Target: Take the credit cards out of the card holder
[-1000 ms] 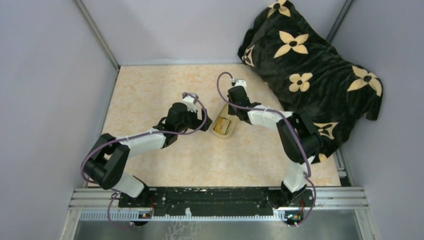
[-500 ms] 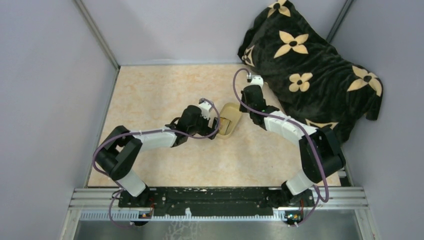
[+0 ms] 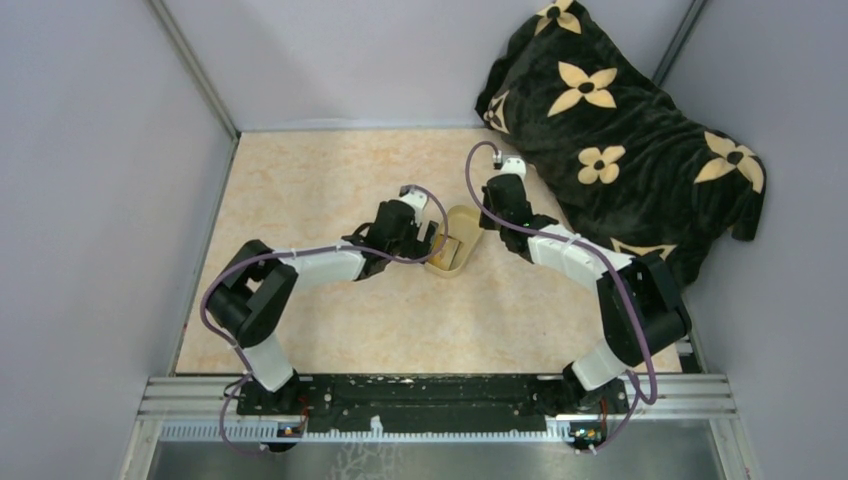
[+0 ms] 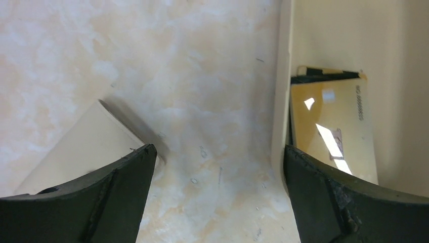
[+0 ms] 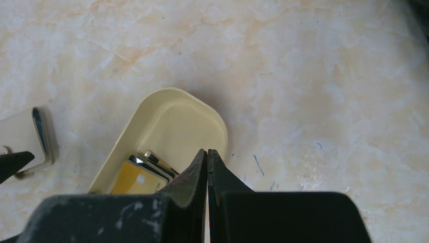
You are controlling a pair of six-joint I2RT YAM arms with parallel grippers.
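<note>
Half astride the dish (image 4: pixel 280 101) with left gripper (image 4: pixel 218 152) spread wide, right gripper (image 5: pixel 207 154) clenched empty, risks tipping it and spilling credit cards (image 4: pixel 329 131).

An oval cream-yellow shallow dish (image 5: pixel 177 119) rests on the peach marbled tabletop (image 3: pixel 300 180), just ahead of the right fingers (image 5: pixel 195 174); a black flower-patterned plush blanket (image 3: pixel 620 130) lies bunched off to their right.

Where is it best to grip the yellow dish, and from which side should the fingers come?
Probably the rim of the dish at its rounded, bare end, from above, one finger inside, one outside. The wall is thin and upright there; the cards lie at the other end.
</note>
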